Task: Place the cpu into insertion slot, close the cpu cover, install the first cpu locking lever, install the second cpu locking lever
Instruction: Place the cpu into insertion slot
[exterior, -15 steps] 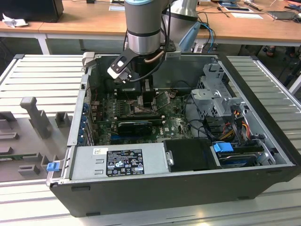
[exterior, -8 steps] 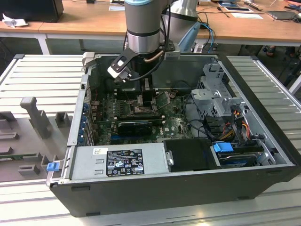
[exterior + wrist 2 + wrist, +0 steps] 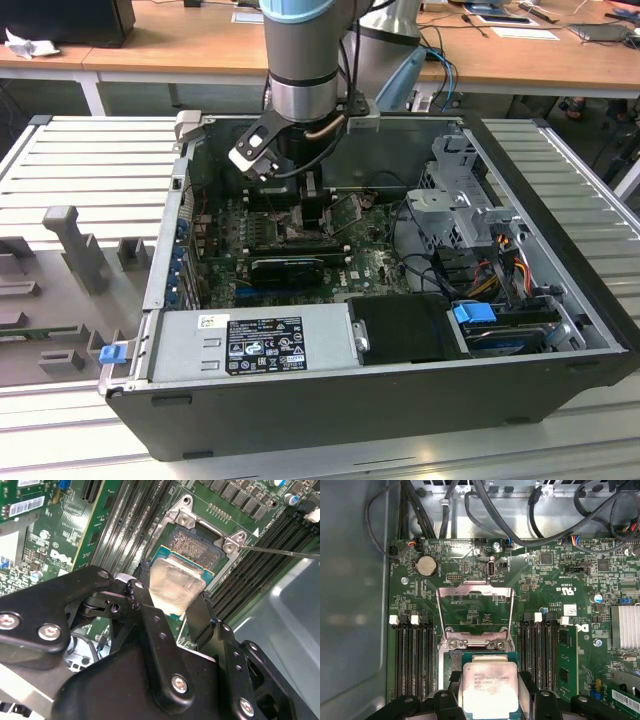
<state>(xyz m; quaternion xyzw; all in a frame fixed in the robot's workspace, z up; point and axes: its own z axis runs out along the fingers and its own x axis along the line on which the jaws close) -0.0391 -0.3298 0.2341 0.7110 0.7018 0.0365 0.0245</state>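
Reaching down from the upper centre of the exterior view, the robot arm [image 3: 305, 60] is standing with its gripper [image 3: 303, 212] inside the open computer case [image 3: 300, 425], over the green motherboard [image 3: 375, 265]. The case is lying on a grey slatted table [image 3: 80, 150]. A silver power supply [image 3: 250, 342] is sitting along the case's near wall at the lower centre of the frame. A wooden desk [image 3: 170, 40] is running across the top.

In the second wrist view, the two black fingers [image 3: 150, 617] are pressing on opposite edges of the cpu [image 3: 175, 585], keeping it clamped between them. The chip is hanging with its silvery top toward the camera, just over the insertion slot [image 3: 194, 547]. It is covering part of the slot, and a strip of the dull contact field is lying bare beyond the chip's far edge. Whether chip and slot are touching cannot be told. A thin locking lever [image 3: 280, 551] is sticking out beside one corner of the slot, and long black memory slots [image 3: 127, 525] are flanking the slot on both sides.

In the first wrist view, the cpu cover [image 3: 475, 586] is lying swung open away from the slot, hinged along the edge nearest the chip, with green board showing through its cut-out centre. The cpu is sitting between the fingers, just beside that hinge.
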